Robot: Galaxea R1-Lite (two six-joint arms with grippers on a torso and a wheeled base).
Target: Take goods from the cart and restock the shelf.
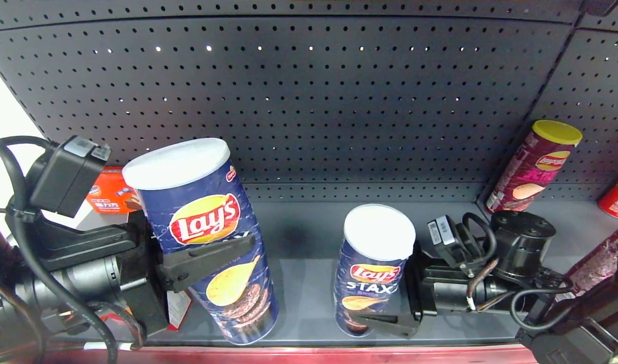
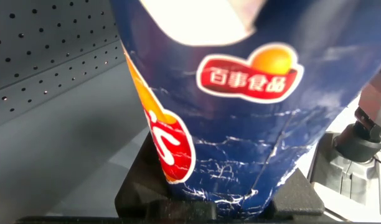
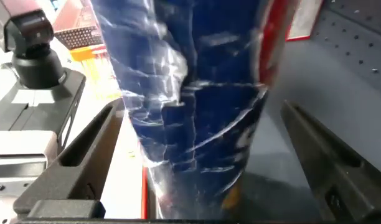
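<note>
My left gripper (image 1: 215, 258) is shut on a tall blue chips can (image 1: 202, 227) with a white lid, holding it tilted over the left part of the grey shelf (image 1: 298, 242). In the left wrist view the can (image 2: 240, 106) sits clamped in that gripper (image 2: 221, 199). A second blue chips can (image 1: 372, 268) stands upright near the shelf's front edge, to the right. My right gripper (image 1: 377, 308) is open around its lower half. In the right wrist view its fingers (image 3: 84, 155) stand apart on either side of the can (image 3: 190, 106), with gaps showing.
A black pegboard wall (image 1: 309, 101) backs the shelf. A maroon can with a yellow lid (image 1: 533, 167) leans at the back right, and a red can (image 1: 617, 197) is at the right edge. An orange box (image 1: 109, 194) sits back left. Open shelf lies between the two blue cans.
</note>
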